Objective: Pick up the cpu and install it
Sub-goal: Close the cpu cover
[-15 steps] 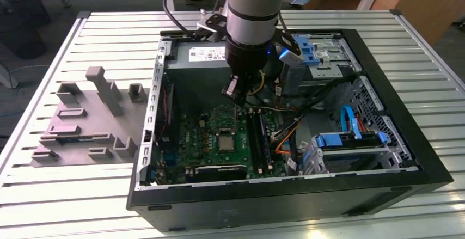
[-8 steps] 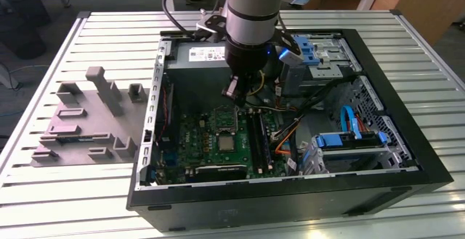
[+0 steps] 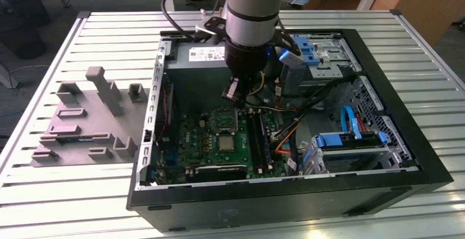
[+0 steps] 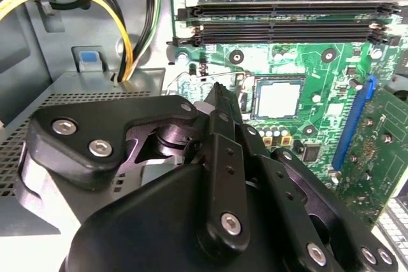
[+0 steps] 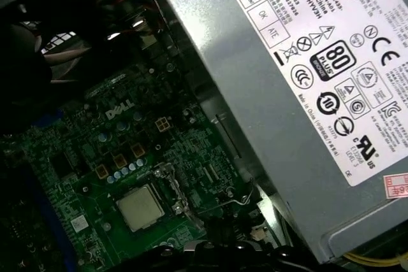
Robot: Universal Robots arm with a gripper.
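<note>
The cpu (image 3: 227,141) is a small silvery square lying flat in its socket on the green motherboard (image 3: 210,157) inside the open PC case. It also shows in both wrist views as the cpu (image 4: 278,99) and the cpu (image 5: 139,209). A metal frame (image 5: 171,188) stands raised along one side of it. My gripper (image 3: 234,100) hangs above the board, between the power supply and the socket, a short way off the chip. Its black fingers (image 4: 220,119) are shut, with nothing between them.
The grey power supply (image 5: 287,93) with a white label stands close beside the gripper. Yellow and black cables (image 4: 127,30) run near it. Black memory slots (image 4: 287,20) lie beyond the socket. A grey parts fixture (image 3: 87,119) sits on the table at the exterior view's left.
</note>
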